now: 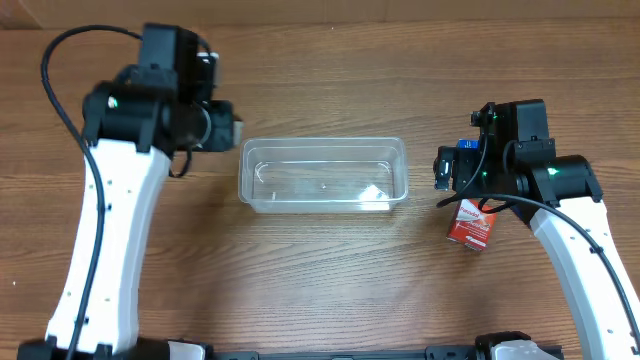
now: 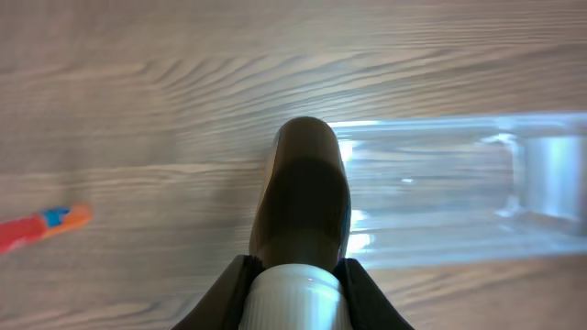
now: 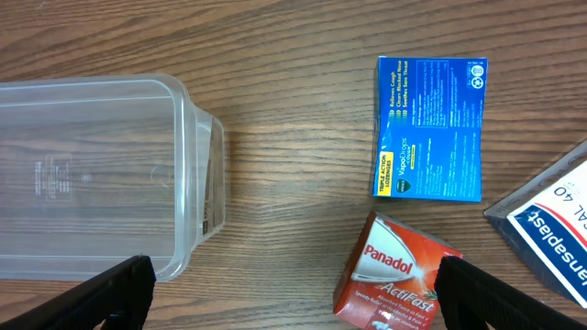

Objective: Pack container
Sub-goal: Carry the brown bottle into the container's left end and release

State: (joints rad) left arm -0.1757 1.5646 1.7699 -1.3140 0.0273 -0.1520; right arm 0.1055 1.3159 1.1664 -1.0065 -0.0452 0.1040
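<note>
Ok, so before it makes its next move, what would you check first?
1. Room in the container: ok, it looks empty.
2. Left gripper has the brown bottle: ok, shut on it.
3. Bottle above the container: not ok, the overhead view shows that gripper beside the container's end, not over it.
4. Right gripper free: ok, its fingers are wide apart and hold nothing.
5. Right arm out of the way: ok, it hangs by the Panadol box, apart from the container.
</note>
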